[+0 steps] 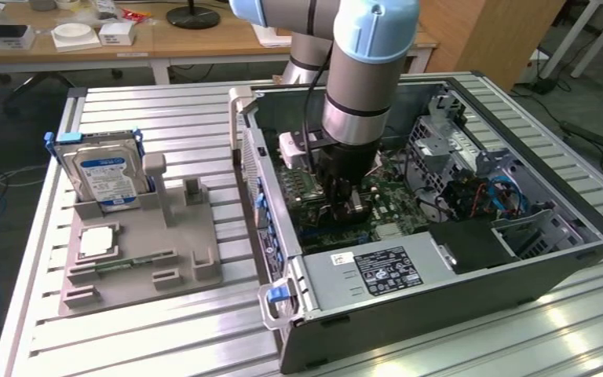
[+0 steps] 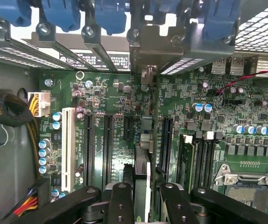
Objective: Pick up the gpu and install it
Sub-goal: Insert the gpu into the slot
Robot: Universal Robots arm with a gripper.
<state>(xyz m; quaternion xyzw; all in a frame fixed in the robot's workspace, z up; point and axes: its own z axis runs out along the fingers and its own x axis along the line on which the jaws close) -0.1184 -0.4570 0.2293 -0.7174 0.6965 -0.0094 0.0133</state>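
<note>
Green motherboard (image 2: 110,116) fills the floor of the open computer case (image 1: 553,259), and the arm reaches straight down into it. The claw (image 2: 142,196) is partly closed on the gpu (image 2: 143,140), which stands on edge between the two black fingers (image 2: 120,205), its thin dark board running away toward the rear slot openings of the case and its silver bracket end near the blue slot clips (image 2: 110,14). In the exterior view the claw (image 1: 345,206) sits low over the board, near the middle of the case.

By my reading, the pick-up is done and the install step is in hand: the card hangs over the row of long black expansion slots (image 2: 106,144), seemingly close to one of them, though I cannot tell whether its edge has entered the slot yet. Seating it calls for the card edge to line up squarely with the slot and the bracket with a rear opening, then a straight, even press down; a tilt could jam the connector.

Outside the case, the worktop (image 1: 155,110) is ribbed silver metal. A grey parts holder (image 1: 166,259) on the exterior view's left carries a silver hard drive (image 1: 103,169) with a blue label, standing upright. Beyond are wooden desks (image 1: 176,43) with small boxes, and cables trail across the floor.
</note>
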